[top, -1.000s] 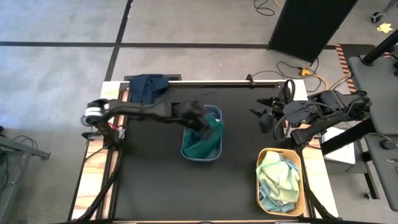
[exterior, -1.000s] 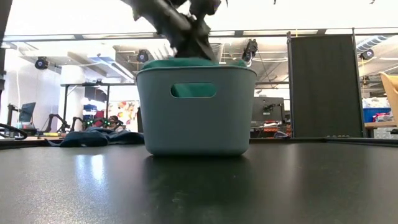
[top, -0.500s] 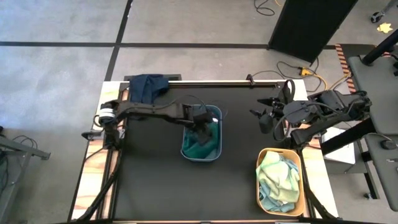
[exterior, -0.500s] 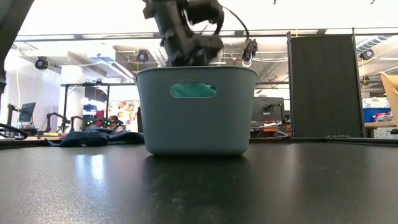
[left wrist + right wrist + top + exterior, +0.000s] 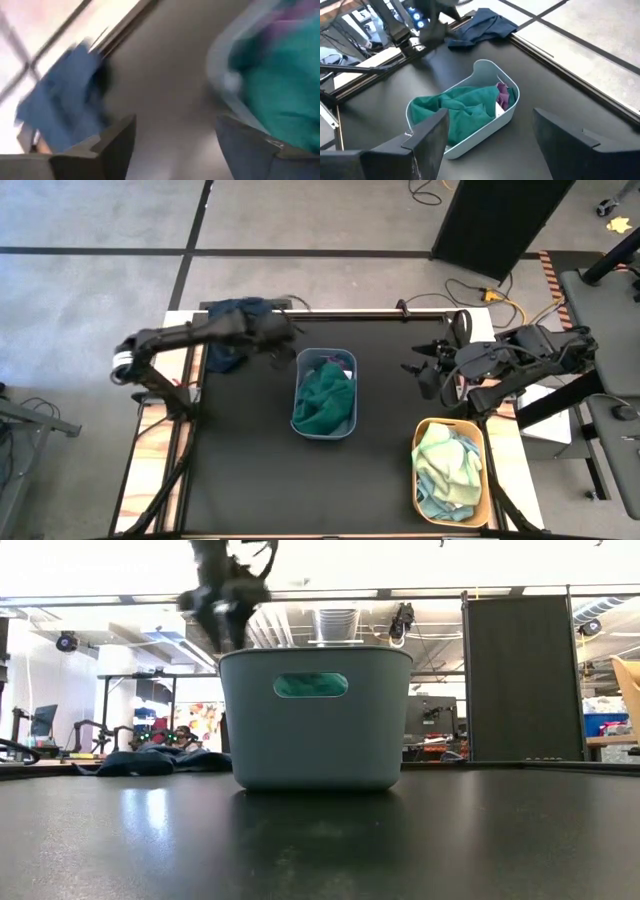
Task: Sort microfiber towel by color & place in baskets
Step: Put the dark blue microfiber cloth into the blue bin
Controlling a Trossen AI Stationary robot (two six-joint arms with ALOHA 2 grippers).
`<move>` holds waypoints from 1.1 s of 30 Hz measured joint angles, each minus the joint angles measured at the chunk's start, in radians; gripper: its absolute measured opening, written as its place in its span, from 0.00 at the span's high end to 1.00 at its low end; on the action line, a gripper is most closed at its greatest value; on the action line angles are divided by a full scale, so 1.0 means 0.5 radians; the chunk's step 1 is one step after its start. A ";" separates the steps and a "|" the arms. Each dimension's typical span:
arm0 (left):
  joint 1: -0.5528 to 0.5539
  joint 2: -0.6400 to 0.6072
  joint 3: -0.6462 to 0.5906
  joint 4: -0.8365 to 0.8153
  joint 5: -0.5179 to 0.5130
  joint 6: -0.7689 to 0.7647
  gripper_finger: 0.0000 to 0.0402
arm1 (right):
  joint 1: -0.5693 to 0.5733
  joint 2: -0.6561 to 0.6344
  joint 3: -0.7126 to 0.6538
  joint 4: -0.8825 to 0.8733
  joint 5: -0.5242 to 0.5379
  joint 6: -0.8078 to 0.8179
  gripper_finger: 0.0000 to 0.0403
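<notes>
Beside the grey tub, toward the navy towel, my left pincer is open and empty. Grabbing only a loose fold could drop it.

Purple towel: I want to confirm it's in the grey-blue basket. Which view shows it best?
The right wrist view: the purple towel lies inside the grey-blue basket beside the green towel. The high view shows a sliver, the left wrist view a blur, the low view nothing.
</notes>
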 joint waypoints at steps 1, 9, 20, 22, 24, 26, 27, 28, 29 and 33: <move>0.084 -0.055 -0.085 -0.006 -0.003 -0.064 0.36 | 0.000 0.000 0.000 0.000 0.001 0.008 0.32; 0.927 -0.254 -0.848 0.357 0.047 -0.294 0.34 | 0.000 0.000 -0.001 0.002 -0.006 0.088 0.36; 1.526 -0.112 -1.276 1.180 0.110 -0.518 0.34 | 0.000 0.000 -0.005 0.002 -0.058 0.173 0.35; 1.567 -0.056 -1.276 1.203 0.139 -0.611 0.34 | 0.000 0.000 -0.005 0.002 -0.062 0.174 0.34; 1.590 -0.007 -1.276 1.248 0.146 -0.674 0.34 | 0.000 0.000 -0.005 0.002 -0.062 0.174 0.33; 1.601 0.049 -1.276 1.310 0.152 -0.691 0.34 | 0.000 0.000 -0.005 0.002 -0.062 0.174 0.33; 1.603 0.079 -1.270 1.305 0.136 -0.698 0.34 | 0.000 0.000 -0.005 0.002 -0.063 0.179 0.32; 1.596 0.107 -1.253 1.267 0.098 -0.730 0.34 | 0.000 0.000 -0.005 0.002 -0.069 0.196 0.32; 1.595 0.133 -1.230 1.248 0.089 -0.763 0.35 | 0.000 0.000 -0.005 0.002 -0.092 0.208 0.32; 1.598 0.239 -1.129 1.195 0.166 -0.748 0.44 | 0.001 0.000 -0.006 0.001 -0.240 0.256 0.32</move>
